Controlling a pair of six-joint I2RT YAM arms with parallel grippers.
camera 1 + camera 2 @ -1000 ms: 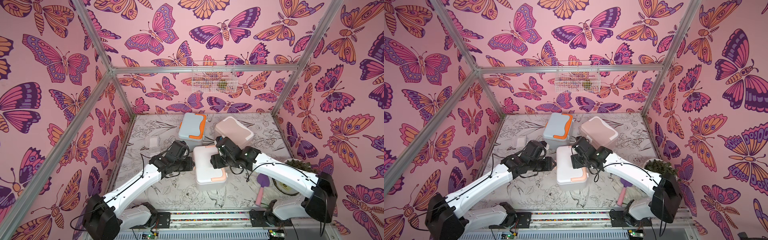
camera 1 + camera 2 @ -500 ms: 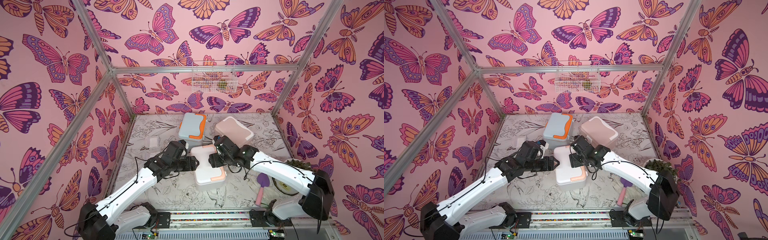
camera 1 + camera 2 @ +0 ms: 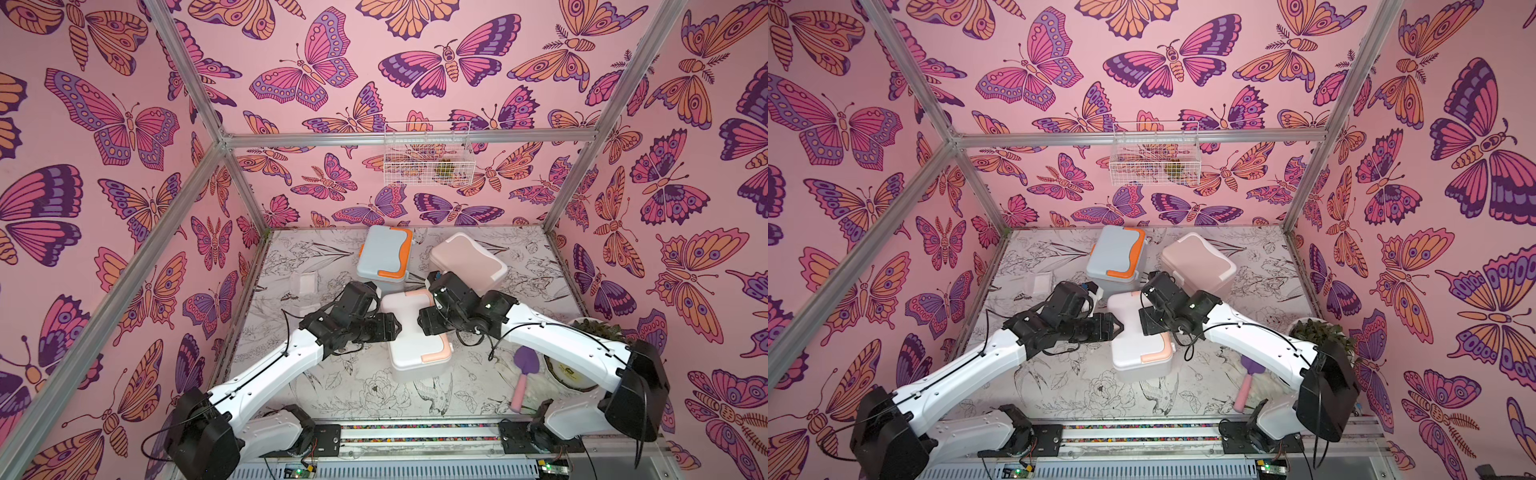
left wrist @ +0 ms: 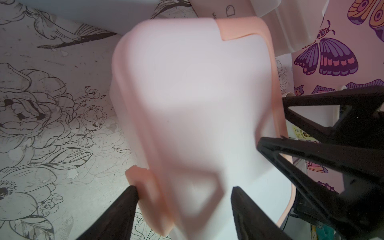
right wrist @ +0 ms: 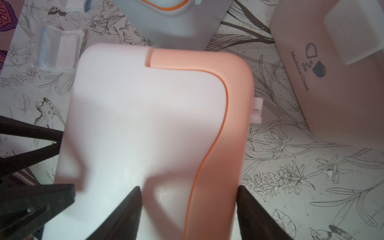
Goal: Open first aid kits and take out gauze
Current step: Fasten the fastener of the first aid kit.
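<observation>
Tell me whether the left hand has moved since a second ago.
Yes. Against the unmoved blue kit, the left hand has slid rightward in a top view, from beside the white kit to over its lid.

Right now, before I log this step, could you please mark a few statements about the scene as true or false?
1. The left gripper and the right gripper sit on opposite sides of the white kit. True.
2. The light blue kit stands farther back than the white kit, with its lid down. True.
3. The purple brush lies on top of the light blue kit. False: it lies on the table beside the right arm.
4. The right gripper holds a gauze packet. False: the gauze packet lies on the table near the left wall, away from both grippers.
5. The dusty pink kit has its lid open. False: its lid is down.
</observation>
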